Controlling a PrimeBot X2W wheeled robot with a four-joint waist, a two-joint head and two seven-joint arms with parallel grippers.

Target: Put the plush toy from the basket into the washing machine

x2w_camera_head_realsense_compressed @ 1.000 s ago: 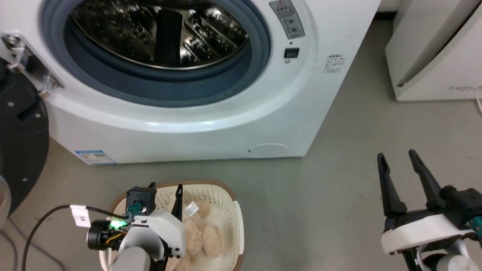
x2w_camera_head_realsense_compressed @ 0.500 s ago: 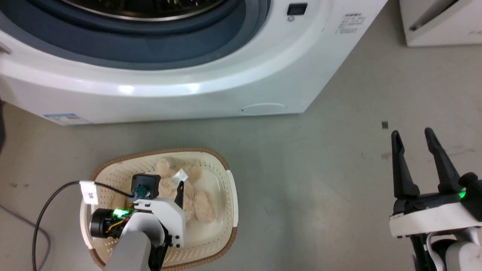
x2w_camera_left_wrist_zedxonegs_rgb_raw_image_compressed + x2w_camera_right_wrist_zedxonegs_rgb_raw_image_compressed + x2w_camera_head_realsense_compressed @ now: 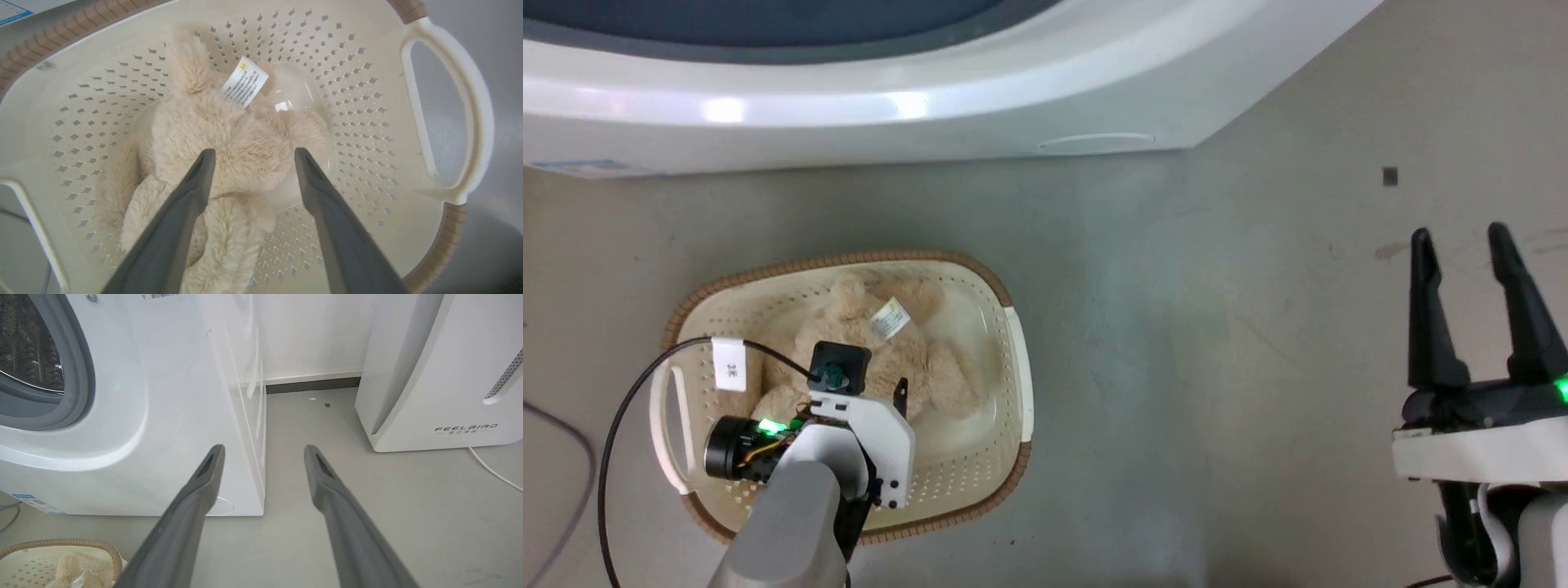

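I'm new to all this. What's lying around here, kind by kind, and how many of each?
Plush toy: 1
Basket: 1
Washing machine: 1
White appliance: 1
Grippers: 2, the left gripper and the right gripper
Total: 6

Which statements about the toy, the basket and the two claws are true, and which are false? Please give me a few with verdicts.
1. The plush toy lies in the basket. True.
2. The left claw is shut on the toy. False: it is open, poised over the toy.
3. The right claw holds nothing. True.
4. The basket stands on a table. False: it stands on the floor before the washing machine.
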